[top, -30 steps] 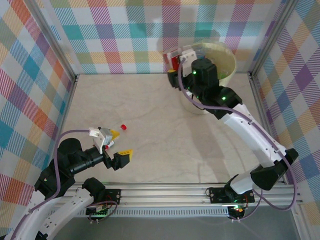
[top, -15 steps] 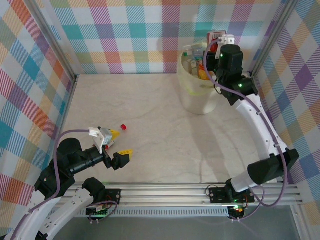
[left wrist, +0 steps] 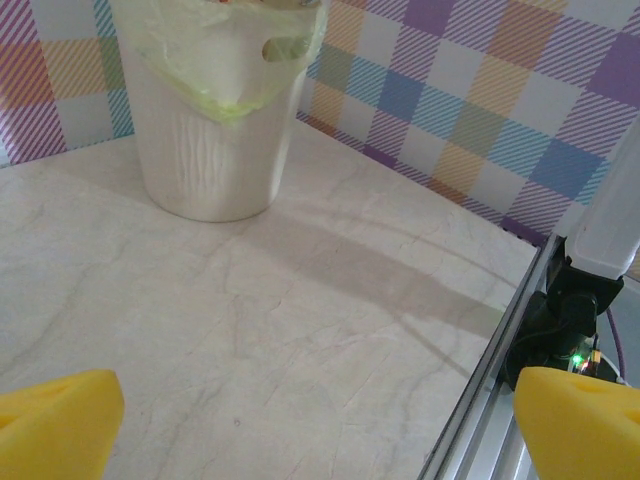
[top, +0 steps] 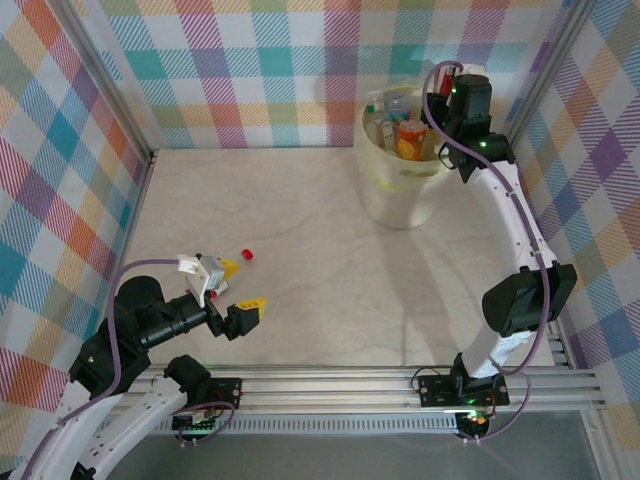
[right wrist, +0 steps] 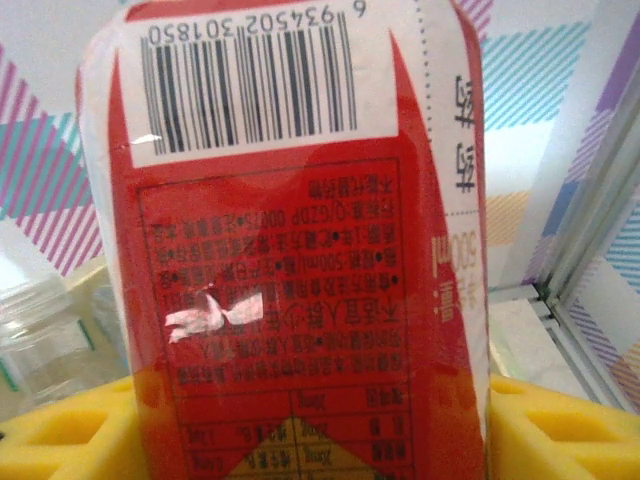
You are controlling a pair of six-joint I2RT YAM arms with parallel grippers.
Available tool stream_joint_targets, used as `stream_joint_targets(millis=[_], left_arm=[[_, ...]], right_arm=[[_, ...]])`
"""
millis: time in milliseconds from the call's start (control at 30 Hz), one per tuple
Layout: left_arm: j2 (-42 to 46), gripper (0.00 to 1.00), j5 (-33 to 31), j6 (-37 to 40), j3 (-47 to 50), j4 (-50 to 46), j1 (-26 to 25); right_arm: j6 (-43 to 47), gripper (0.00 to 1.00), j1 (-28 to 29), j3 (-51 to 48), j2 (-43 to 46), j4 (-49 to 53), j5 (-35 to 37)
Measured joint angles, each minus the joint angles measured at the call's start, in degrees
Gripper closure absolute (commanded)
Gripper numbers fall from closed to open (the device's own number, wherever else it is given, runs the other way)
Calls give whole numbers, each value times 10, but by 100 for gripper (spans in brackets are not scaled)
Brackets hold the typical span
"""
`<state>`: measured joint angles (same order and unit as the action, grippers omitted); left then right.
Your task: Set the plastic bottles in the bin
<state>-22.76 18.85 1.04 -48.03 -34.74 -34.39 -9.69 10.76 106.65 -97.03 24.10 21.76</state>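
The bin (top: 400, 195), a pale-yellow bucket with a liner, stands at the back right of the table and holds several plastic bottles (top: 411, 138), one with an orange label. My right gripper (top: 447, 100) hangs over the bin's far right rim. In the right wrist view a red-labelled bottle (right wrist: 290, 250) with a barcode stands between the yellow fingers (right wrist: 60, 430) of my right gripper (right wrist: 310, 425), which is shut on it. My left gripper (top: 240, 286) hovers open near the front left, nothing between its fingers (left wrist: 50, 425).
A clear bottle with a red cap (top: 247, 254) lies on the table just beyond the left gripper. The bin (left wrist: 210, 130) is far off in the left wrist view. Checked walls enclose three sides. An aluminium rail (top: 330, 385) runs along the near edge.
My right arm has swung the red-labelled bottle from the bin's near-left side across to over its far right rim. The left arm has not moved.
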Motion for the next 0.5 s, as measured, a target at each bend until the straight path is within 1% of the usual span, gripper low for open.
stream_joint_targets(millis=[167,500], left_arm=[[-1,0,0,0,0,0,0],[-5,0,0,0,0,0,0]], right_arm=[[-24,28,-15,-2,0,5,-15],[-47,14,-26,-12,0,13,-58]])
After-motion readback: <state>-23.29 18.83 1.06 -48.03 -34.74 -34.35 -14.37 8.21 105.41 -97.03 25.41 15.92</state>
